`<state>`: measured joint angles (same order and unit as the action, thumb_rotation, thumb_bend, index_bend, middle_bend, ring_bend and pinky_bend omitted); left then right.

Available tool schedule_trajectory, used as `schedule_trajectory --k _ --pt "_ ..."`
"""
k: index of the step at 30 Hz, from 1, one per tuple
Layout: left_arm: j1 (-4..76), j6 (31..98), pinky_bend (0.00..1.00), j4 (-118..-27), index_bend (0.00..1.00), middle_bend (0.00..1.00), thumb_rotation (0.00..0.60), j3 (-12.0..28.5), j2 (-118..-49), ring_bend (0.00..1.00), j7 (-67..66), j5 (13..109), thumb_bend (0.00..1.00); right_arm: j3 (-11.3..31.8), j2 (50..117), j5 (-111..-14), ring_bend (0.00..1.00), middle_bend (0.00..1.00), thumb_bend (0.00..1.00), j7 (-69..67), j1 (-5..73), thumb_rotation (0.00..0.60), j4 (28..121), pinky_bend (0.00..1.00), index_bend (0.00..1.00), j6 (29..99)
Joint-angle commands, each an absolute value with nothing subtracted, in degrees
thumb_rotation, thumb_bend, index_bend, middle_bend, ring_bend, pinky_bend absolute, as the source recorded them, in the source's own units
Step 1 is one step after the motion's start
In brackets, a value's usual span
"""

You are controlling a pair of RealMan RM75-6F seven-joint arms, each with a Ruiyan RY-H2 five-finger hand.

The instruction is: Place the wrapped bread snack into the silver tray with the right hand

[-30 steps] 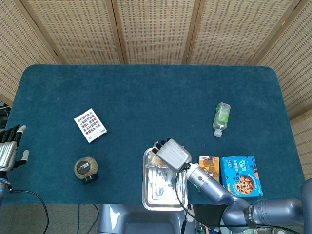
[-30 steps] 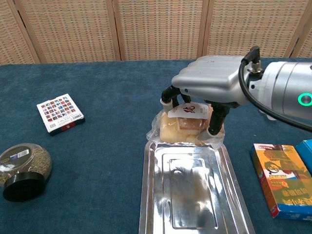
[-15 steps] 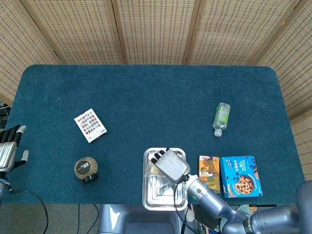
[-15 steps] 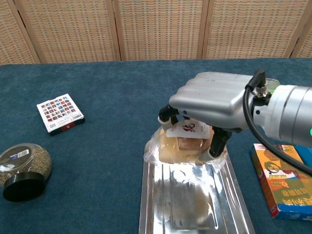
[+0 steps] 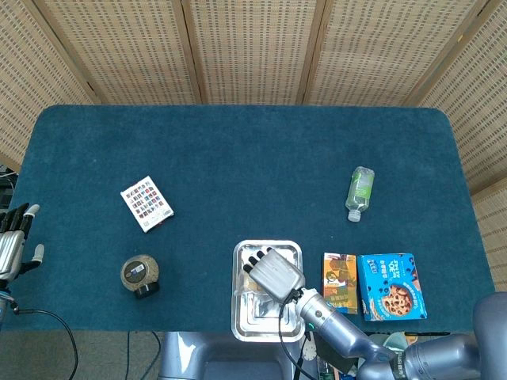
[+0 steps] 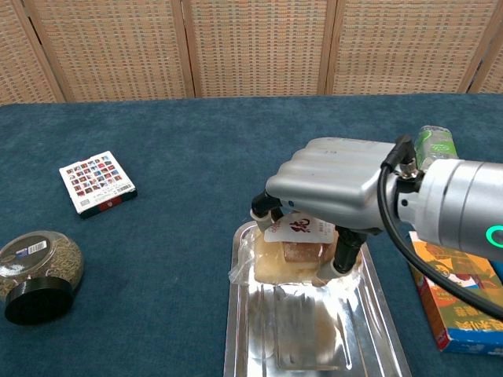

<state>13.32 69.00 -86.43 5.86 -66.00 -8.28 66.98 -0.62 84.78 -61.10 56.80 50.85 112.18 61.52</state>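
— What does the head view show?
— Bottom centre, the right hand (image 5: 272, 271) covers the silver tray (image 5: 294, 250). The left hand (image 5: 11, 244), fingers apart and holding nothing, sits at the left edge.

— And the chest view?
— Lower centre, the right hand (image 6: 332, 187) grips the wrapped bread snack (image 6: 289, 250) over the tray's (image 6: 377, 314) far end.

Shiny metal tray (image 6: 244, 330), clear glossy snack wrapper (image 6: 279, 259), matt cloth table (image 6: 196, 157)

Right hand (image 6: 334, 192) hides part of bread snack (image 6: 289, 253)

Right robot hand (image 6: 334, 196), fingers curled downward
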Motion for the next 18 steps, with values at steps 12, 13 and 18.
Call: schedule_trajectory --k 12,13,18 --pt "13.5 68.6 0.0 -85.9 0.0 0.0 0.6 5.9 -66.1 0.0 -7.8 66.9 0.5 -0.5 82.9 -56.3 0.33 0.33 0.22 57.0 51.4 0.6 114.2 0.53 0.26 60.7" --pt "13.5 68.6 0.0 -85.9 0.0 0.0 0.6 5.9 -66.1 0.0 -7.8 67.0 0.5 -0.5 82.8 -56.0 0.32 0.31 0.22 57.2 51.6 0.6 114.5 0.53 0.23 60.7" --pt "13.4 68.8 0.0 -85.8 0.0 0.0 0.6 6.0 -66.2 0.0 -7.7 66.9 0.5 -0.8 82.9 -55.5 0.31 0.27 0.22 58.3 51.8 0.6 115.0 0.53 0.17 61.7"
